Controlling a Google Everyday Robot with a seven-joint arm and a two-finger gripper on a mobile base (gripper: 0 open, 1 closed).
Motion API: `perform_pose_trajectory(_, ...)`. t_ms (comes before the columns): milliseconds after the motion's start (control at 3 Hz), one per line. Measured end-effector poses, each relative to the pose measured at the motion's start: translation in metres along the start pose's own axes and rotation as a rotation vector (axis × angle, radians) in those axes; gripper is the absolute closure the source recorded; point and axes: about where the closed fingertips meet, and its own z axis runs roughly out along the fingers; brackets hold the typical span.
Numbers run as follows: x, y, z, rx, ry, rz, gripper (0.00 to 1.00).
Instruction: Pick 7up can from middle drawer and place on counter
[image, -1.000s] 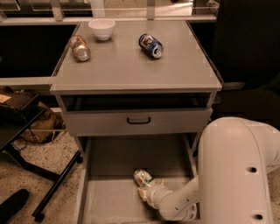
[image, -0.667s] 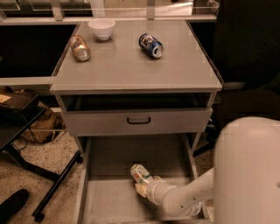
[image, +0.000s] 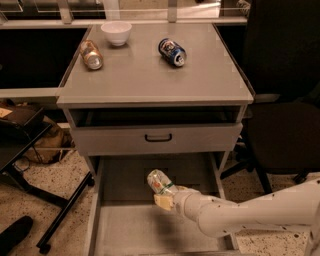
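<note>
The 7up can (image: 159, 181), silvery-white with green and red marks, is held tilted above the floor of the open middle drawer (image: 125, 227). My gripper (image: 165, 195) is shut on its lower end, with the white arm reaching in from the lower right. The counter (image: 150, 75) is the grey top of the cabinet, above and behind the can.
On the counter lie a brown-gold can (image: 91, 54) at the left, a white bowl (image: 116, 32) at the back and a dark blue can (image: 172, 51). A closed drawer front with a black handle (image: 158, 137) sits above the open drawer. A black table stand (image: 55, 220) stands at the left.
The can has been lifted off the drawer floor and carried up. The arm has pulled lower and to the right in the picture.
</note>
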Motion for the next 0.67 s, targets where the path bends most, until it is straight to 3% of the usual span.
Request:
perform_pose_trajectory(333,-0.007,0.004,-0.005,0.003,0.011,-0.023,1.00)
perform_pose_trajectory(667,-0.039,0.025,-0.037,-0.017,0.014,-0.056,1.00)
